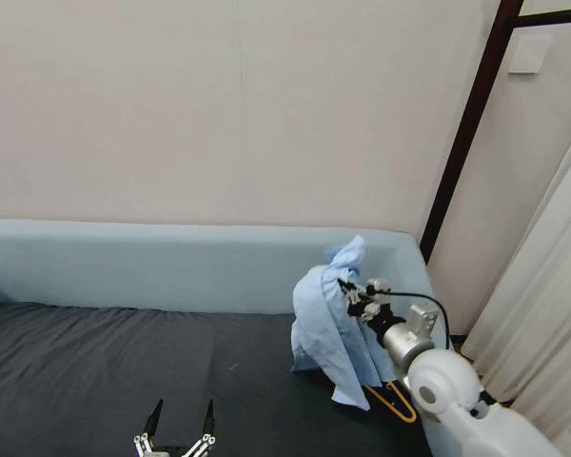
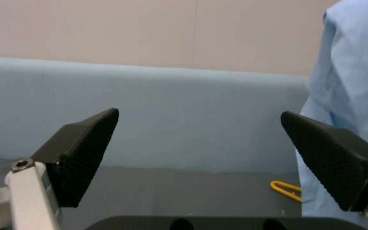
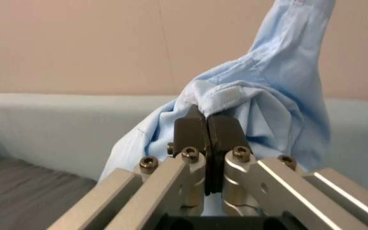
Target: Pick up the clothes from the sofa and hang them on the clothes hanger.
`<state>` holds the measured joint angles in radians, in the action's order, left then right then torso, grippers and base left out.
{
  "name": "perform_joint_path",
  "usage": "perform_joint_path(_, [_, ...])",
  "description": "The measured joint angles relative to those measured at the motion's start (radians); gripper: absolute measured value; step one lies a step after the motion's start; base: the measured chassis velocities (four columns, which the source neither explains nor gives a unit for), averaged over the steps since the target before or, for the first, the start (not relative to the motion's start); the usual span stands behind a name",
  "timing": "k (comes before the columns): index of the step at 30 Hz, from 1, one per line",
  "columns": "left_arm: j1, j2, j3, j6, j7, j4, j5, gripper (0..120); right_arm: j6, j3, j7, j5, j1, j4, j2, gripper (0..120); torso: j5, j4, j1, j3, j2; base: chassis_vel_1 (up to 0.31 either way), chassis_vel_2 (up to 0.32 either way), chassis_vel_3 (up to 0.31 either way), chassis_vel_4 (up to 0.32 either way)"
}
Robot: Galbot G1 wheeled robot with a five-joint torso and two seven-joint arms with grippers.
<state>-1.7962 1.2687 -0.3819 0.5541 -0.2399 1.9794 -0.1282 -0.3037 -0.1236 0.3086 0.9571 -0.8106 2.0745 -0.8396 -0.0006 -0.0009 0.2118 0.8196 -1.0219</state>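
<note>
The light blue shirt (image 1: 328,324) hangs bunched from the right gripper (image 1: 350,288), lifted near the right-hand end of the sofa (image 1: 124,267). Its lower hem sits at or just above the dark grey seat (image 1: 76,371) — we cannot tell whether it touches. The gripper is clamped tight on the cloth. In the right wrist view we see its two black pads meeting, with a stitched edge of the shirt pinched between them.

The sofa's pale blue backrest runs behind the shirt. Past the sofa's right end stands a dark wooden post (image 1: 468,133) with a white curtain (image 1: 552,314) beside it, so room on that side is narrow. Toward the left the seat stretches wide.

A yellow hanger (image 1: 396,400) lies on the seat just beside the shirt, partly covered by the cloth and the right arm. The left wrist view catches one end of it left of the shirt's edge.

The left gripper (image 1: 181,424) hovers high over the front of the seat, well apart from the shirt, fingers spread wide — the head view's lower edge cuts off its body.
</note>
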Motion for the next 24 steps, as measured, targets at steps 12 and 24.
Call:
perform_joint_path(12, [-0.001, -0.001, 0.005, -0.003, 0.001, 0.011, -0.001, 100, -0.071, -0.081, 0.009, -0.012, -0.07, 0.09, 0.144, 0, -0.0001, -0.0002, 0.0, 0.0, 0.0, 0.0, 0.0, 0.0, 0.0])
perform_joint_path(24, [-0.035, 0.018, -0.014, 0.007, 0.003, 0.007, 0.003, 100, -0.198, 0.255, 0.087, -0.015, 0.014, -0.11, -0.128, 0, -0.0002, 0.0005, 0.0, 0.0, 0.0, 0.0, 0.0, 0.0, 0.0])
